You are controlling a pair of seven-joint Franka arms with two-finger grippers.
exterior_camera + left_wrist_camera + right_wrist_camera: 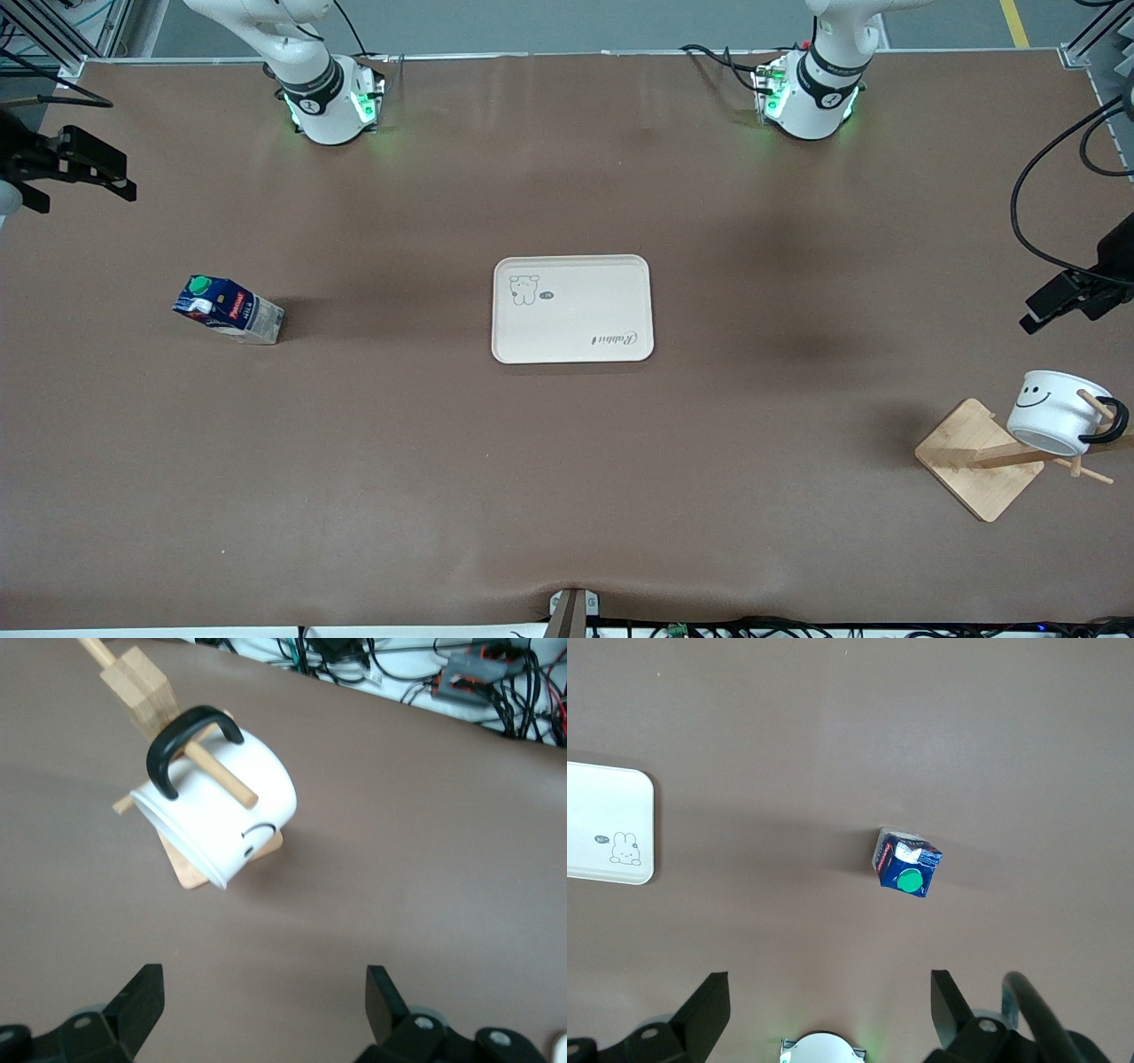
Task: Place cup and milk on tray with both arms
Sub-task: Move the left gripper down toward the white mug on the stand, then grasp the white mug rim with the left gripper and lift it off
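Two items untouched: cup (1054, 411) hangs by its handle on wooden rack (979, 461) peg nearest camera, milk (228, 309) upright, tray (572, 308) bare. Left gripper (261, 1010) and right gripper (828, 1010) spread, hovering. Risk: handle snags peg, rack tips.

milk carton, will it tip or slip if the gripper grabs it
The milk stands upright on a small base and is tall for it, so a sideways nudge could probably tip it. Its flat sides should suit the open right gripper above it. Being cardboard, it may dent under a hard squeeze.
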